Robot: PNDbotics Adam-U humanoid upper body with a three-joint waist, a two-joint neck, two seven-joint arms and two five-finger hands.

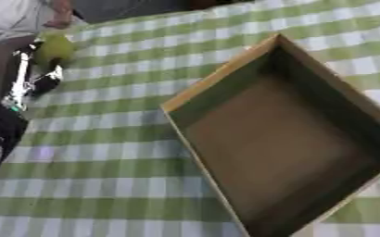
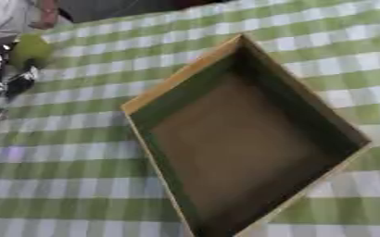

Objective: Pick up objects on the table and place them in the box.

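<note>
Tablecloth (image 1: pixel 104 176) in green and white checks fills the near part of the scene, lying askew in both eye views. On it sits an open cardboard box (image 2: pixel 185 76), shallow, with tan rims and a plain brown floor; it is turned so that one corner points toward the far side of the table and another runs off the near edge of the picture. Nothing shows inside it. Farther back, at the left edge, the robot's left arm comes in, black with silver parts, and its left hand (image 1: pixel 49 65) is up near the far left of the table, well apart from the box. At the top of that hand is a yellow-green rounded object (image 1: pixel 57 46), blurred, perhaps a fruit; the hand appears to be closed round it from below, though the fingers themselves are hard to make out. The object is on the cloth near the table's far left edge, not in the box. The right hand shows in neither view.
</note>
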